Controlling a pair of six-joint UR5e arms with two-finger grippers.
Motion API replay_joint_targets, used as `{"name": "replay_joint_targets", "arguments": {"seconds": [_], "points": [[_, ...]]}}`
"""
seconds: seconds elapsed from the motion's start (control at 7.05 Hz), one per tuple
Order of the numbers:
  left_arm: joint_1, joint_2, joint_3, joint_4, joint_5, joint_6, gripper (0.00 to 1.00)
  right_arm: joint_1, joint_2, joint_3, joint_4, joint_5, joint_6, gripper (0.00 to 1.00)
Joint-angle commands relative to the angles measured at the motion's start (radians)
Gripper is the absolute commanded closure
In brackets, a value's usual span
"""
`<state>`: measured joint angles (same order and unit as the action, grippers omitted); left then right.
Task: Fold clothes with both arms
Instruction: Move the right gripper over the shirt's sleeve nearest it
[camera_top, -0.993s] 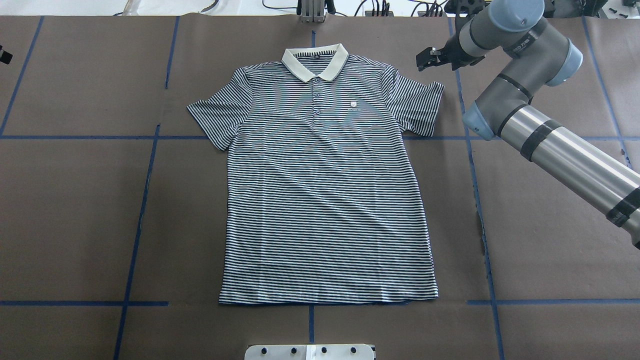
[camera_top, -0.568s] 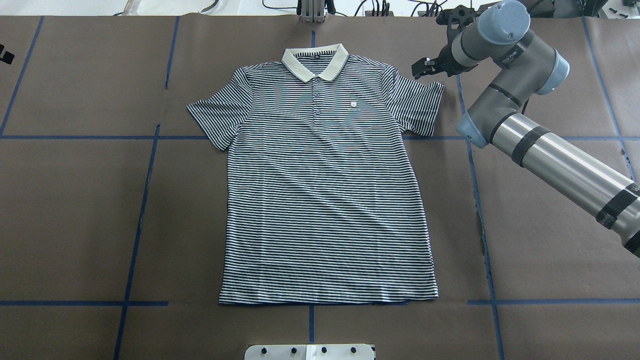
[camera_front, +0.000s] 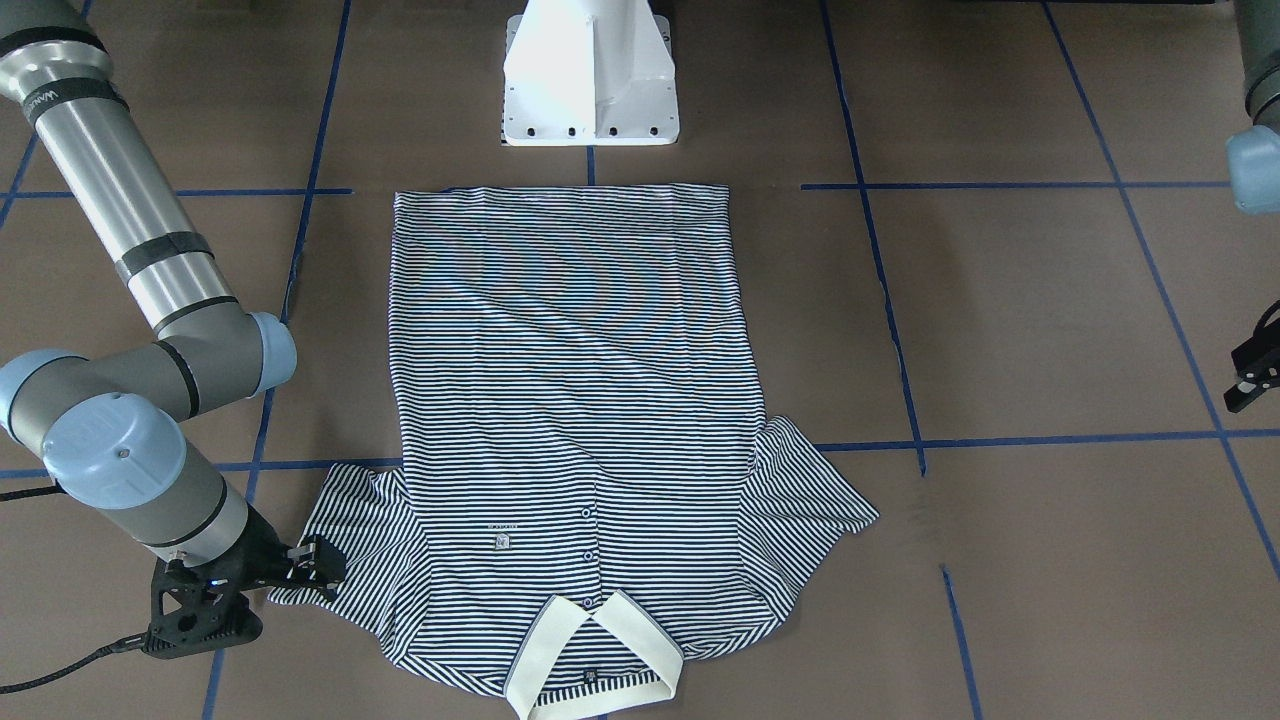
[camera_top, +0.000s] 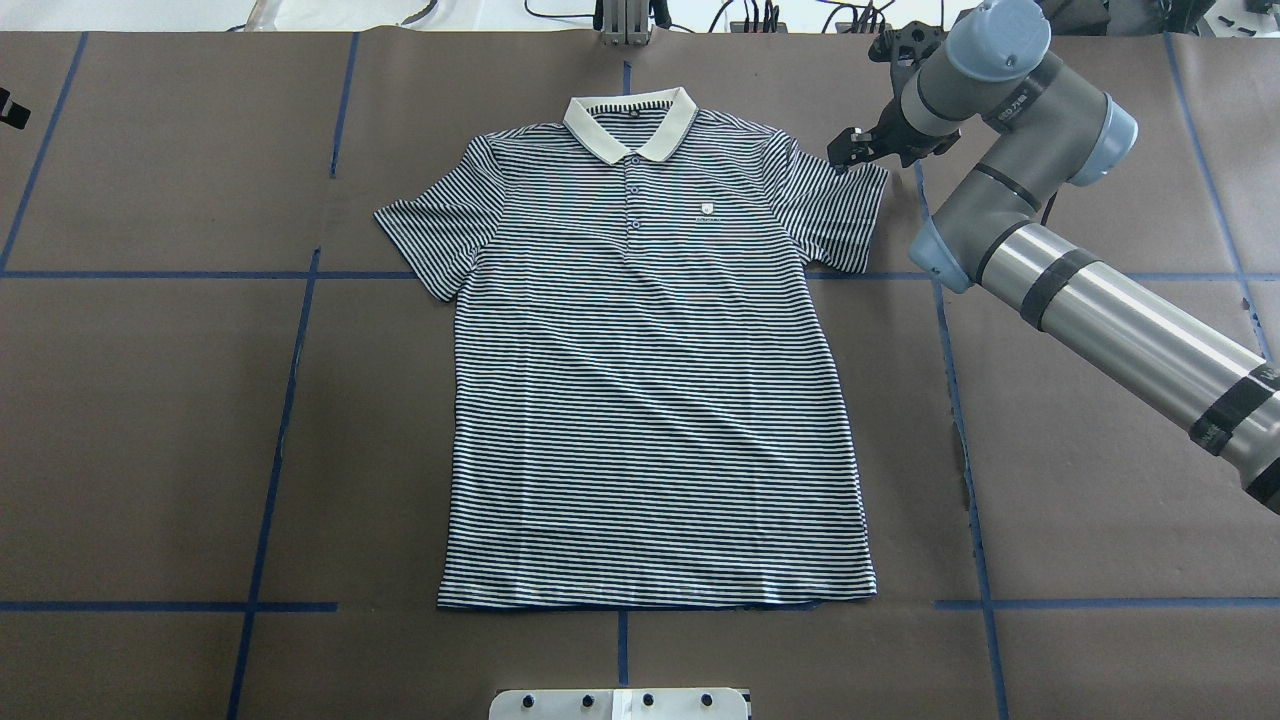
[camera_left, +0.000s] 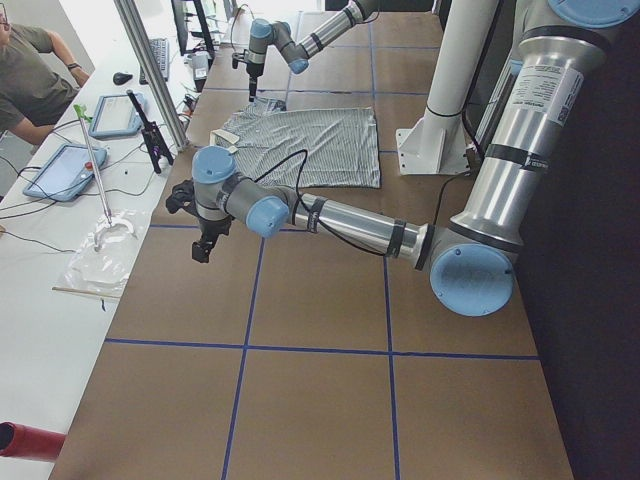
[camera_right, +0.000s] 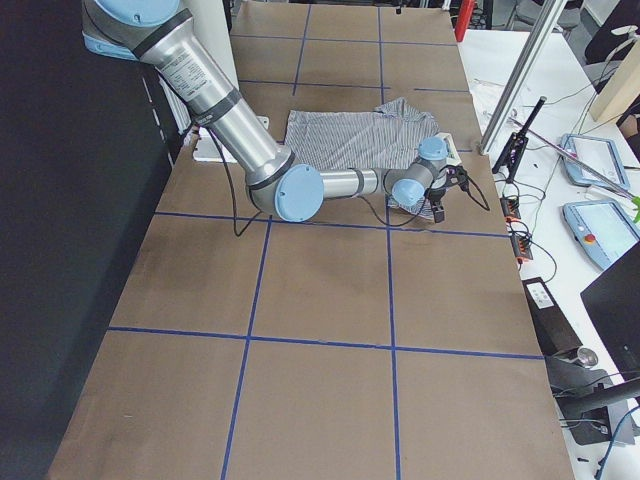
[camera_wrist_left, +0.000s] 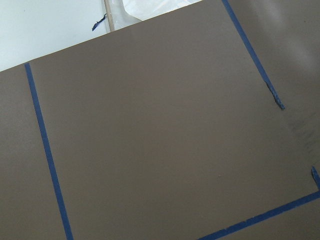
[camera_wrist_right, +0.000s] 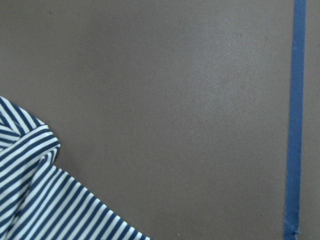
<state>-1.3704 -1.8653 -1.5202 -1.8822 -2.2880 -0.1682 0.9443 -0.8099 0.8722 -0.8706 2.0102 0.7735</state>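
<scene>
The right gripper (camera_top: 848, 150) has closed in on the sleeve (camera_top: 835, 205) of the polo shirt (camera_top: 650, 400), jaws apart, empty. Whether the left gripper (camera_front: 1255, 378) is apart or together cannot be told. The chest logo (camera_top: 707, 211) is unreadable.

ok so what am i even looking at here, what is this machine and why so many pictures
It is a robot with two jointed arms on a white base. Several cameras catch the same moment: one above, one facing the robot, one at each table end, one on each wrist. A striped polo shirt lies flat on the brown table. The right tool, the grasping end of the right arm, is at the edge of one sleeve; nothing looks gripped yet. The left tool, on the left arm, hangs well away from the shirt.
</scene>
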Motion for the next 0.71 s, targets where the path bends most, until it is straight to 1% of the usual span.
{"name": "replay_joint_targets", "arguments": {"seconds": [0.0, 0.14, 0.43, 0.57], "points": [[0.001, 0.000, -0.002, 0.000, -0.001, -0.005, 0.00, -0.001, 0.003, 0.007, -0.024, 0.007, -0.005, 0.40], [0.001, 0.000, -0.002, 0.000, -0.001, -0.007, 0.00, -0.001, 0.002, 0.005, -0.024, 0.007, -0.008, 0.54], [0.001, 0.000, -0.003, 0.000, -0.001, -0.007, 0.00, -0.001, -0.002, 0.005, -0.024, 0.007, -0.025, 0.54], [0.001, 0.000, -0.003, 0.000, -0.001, -0.007, 0.00, -0.001, -0.002, 0.005, -0.025, 0.007, -0.025, 0.62]]}}
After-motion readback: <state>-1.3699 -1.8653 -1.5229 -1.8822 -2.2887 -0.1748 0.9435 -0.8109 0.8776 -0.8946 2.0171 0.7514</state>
